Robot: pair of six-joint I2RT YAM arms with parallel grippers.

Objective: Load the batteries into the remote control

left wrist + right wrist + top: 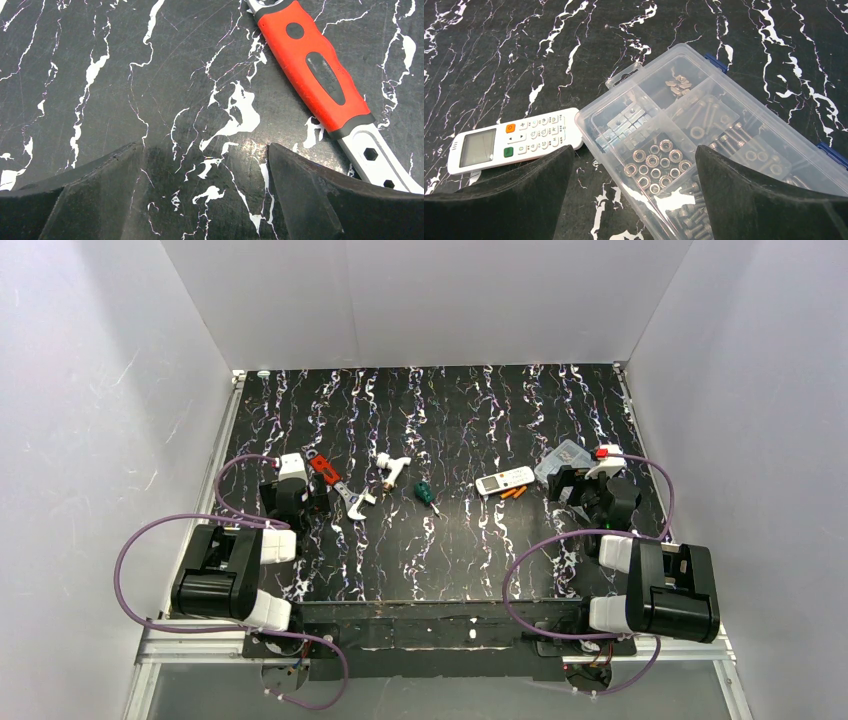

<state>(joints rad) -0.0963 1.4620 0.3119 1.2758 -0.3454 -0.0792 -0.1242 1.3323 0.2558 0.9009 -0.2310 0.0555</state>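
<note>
The white remote control [505, 480] lies face up right of the table's middle, display and buttons showing; it also shows in the right wrist view [514, 141]. Two orange batteries [513, 493] lie on the table just in front of it. My right gripper [566, 483] is open and empty, hovering right of the remote, over the edge of a clear parts box; its fingertips [549, 165] frame the box corner. My left gripper [297, 498] is open and empty at the left, low over bare table, its fingertips [300, 165] near a red-handled tool.
A clear plastic parts box [704, 130] with nuts and screws lies against the remote's right end. A red-handled wrench [320, 80], a white bent pipe fitting [393, 471] and a green-handled screwdriver [427, 496] lie left of centre. White walls stand around the table.
</note>
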